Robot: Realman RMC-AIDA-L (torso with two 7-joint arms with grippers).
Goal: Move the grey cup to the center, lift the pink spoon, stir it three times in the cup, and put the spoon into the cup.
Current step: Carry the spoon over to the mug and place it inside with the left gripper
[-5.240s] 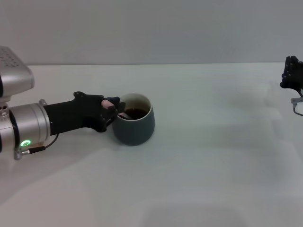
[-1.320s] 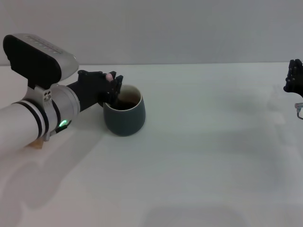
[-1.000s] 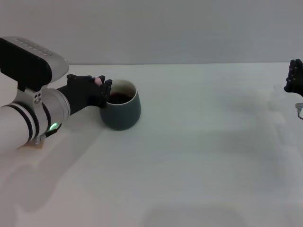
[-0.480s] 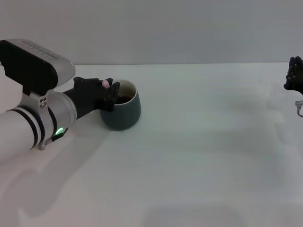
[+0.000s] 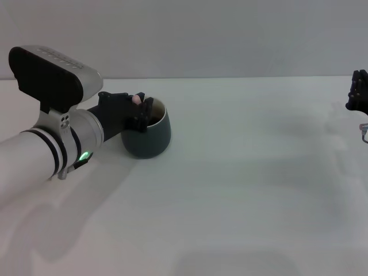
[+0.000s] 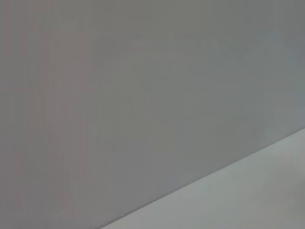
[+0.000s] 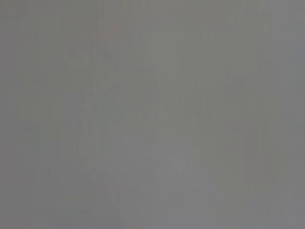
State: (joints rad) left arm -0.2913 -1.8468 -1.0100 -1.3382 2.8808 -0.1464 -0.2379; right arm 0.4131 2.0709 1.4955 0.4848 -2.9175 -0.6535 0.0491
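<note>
Stirring looks to be the step in hand: the left claw [image 5: 140, 109] hangs right over the near-left part of the rim of the grey cup [image 5: 148, 137], its fingers pinched together on the pink spoon [image 5: 136, 99], of which only the pale tip of the handle shows above the black fingers; the rest goes down into the cup and is hidden. The cup stands on the desk [image 5: 241, 172] toward its far-left part, well short of the middle, with something dark inside. The right claw [image 5: 357, 92] is parked by the desk's right edge, far from the work, and it is nearly closed. Both wrist views show only blank grey surface and nothing of use. My guess is that the next move calls for either one more turn of the spoon inside the rim without tipping the cup, or opening the fingers so the spoon drops to rest in it.
</note>
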